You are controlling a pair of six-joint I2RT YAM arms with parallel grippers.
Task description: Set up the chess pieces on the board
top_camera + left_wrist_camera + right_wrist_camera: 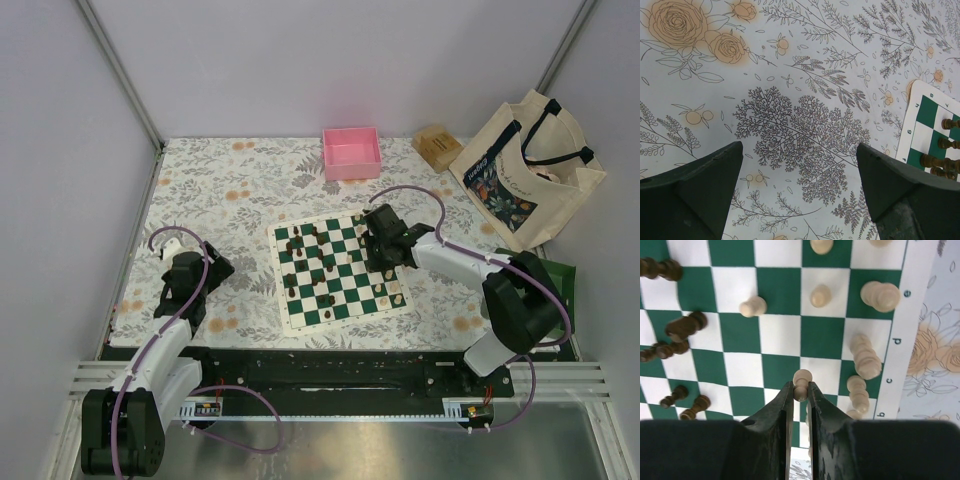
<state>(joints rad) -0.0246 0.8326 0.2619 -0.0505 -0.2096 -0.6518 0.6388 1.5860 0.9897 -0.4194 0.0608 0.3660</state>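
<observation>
The board (330, 312) lies mid-table, green and white checks, with dark and cream chess pieces scattered over it. My right gripper (385, 245) hovers over its far right part. In the right wrist view that gripper (800, 388) is shut on a cream pawn (802, 375), pinched at its neck above the squares. Other cream pieces (865, 357) stand along the lettered edge, and dark pieces (685, 327) crowd the left side. My left gripper (212, 268) sits left of the board, open (800, 165) over the floral cloth with nothing between its fingers. The board's corner (927, 107) shows at right with dark pieces (940, 161).
A pink tray (351, 152) stands behind the board. A wooden block (437, 147) and a printed tote bag (525, 170) sit at the back right. A green tray (560, 280) lies behind the right arm. Floral cloth covers the table.
</observation>
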